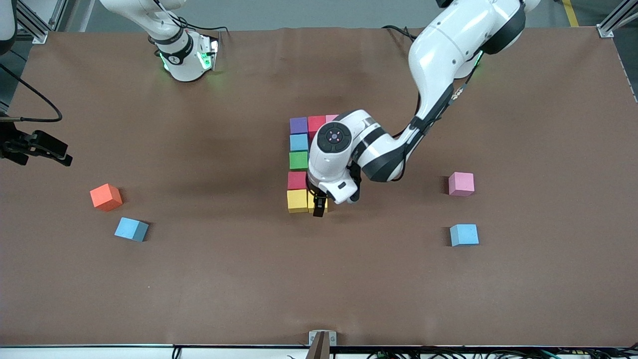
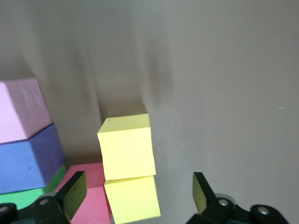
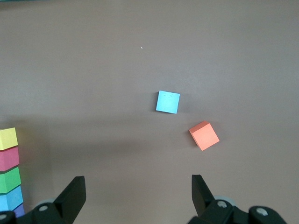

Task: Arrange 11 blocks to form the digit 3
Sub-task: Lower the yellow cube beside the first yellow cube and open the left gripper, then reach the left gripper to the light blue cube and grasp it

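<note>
While the right gripper [image 3: 135, 196] waits spread, the left gripper [image 2: 135, 191] hangs spread over yellow blocks [image 2: 127, 151].

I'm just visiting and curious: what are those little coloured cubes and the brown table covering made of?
The yellow cubes look like foam or soft painted wood: matte, no glare, faintly grainy faces, slightly soft edges. The loose pink cube has the same dull finish. The brown table covering looks like a matte mat or paper sheet, judging by a ripple at its edge near the robots' bases. None of this is certain.
</note>
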You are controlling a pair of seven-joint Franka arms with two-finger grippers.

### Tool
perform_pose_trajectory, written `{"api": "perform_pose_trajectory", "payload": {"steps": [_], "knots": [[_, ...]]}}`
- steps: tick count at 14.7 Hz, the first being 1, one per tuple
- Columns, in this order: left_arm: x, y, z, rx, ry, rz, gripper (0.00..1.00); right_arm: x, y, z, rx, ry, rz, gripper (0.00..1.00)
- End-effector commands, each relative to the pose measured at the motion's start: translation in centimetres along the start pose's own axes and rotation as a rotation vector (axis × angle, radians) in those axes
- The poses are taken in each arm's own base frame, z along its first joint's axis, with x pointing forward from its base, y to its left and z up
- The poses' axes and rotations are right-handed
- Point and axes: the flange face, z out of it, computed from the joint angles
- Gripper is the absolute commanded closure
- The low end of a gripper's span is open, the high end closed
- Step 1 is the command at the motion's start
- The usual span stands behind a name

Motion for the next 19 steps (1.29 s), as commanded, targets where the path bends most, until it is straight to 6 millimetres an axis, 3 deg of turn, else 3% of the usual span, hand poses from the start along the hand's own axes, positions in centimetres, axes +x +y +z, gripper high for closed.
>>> {"api": "perform_pose_trajectory", "payload": {"steps": [1, 3, 5, 7, 9, 12, 16, 19], "knots": [[3.4, 1.3, -3.9, -0.008, 0.056, 0.088, 0.0, -0.5, -0.1, -0.9, -0.007, 0.019, -0.001, 0.0], [8.0, 3.3, -6.4, 0.001, 0.073, 0.132, 0.0, -0.5, 1.0, -1.1, -0.005, 0.022, 0.017, 0.0], [12.1, 5.2, -8.0, -0.006, 0.08, 0.244, 0.0, -0.5, 0.7, -1.0, -0.003, 0.022, 0.002, 0.0], [17.0, 7.3, -8.5, -0.004, 0.089, 0.368, 0.0, -0.5, 0.8, -1.1, 0.002, 0.023, 0.0, 0.0], [20.6, 8.7, -9.0, -0.005, 0.093, 0.458, 0.0, -0.6, 0.3, -1.0, -0.002, 0.02, -0.008, 0.0], [27.6, 10.5, -8.7, 0.02, 0.1, 0.666, 0.0, -0.6, 0.5, -0.9, -0.004, 0.012, -0.002, 0.0], [37.5, 11.6, -6.3, 0.085, 0.084, 0.997, 0.0, -0.5, 0.2, -1.0, -0.001, 0.022, -0.005, 0.0], [42.4, 11.7, -3.6, 0.123, 0.049, 1.191, 0.0, -0.5, 0.2, -1.0, -0.001, 0.022, -0.005, 0.0]]}}
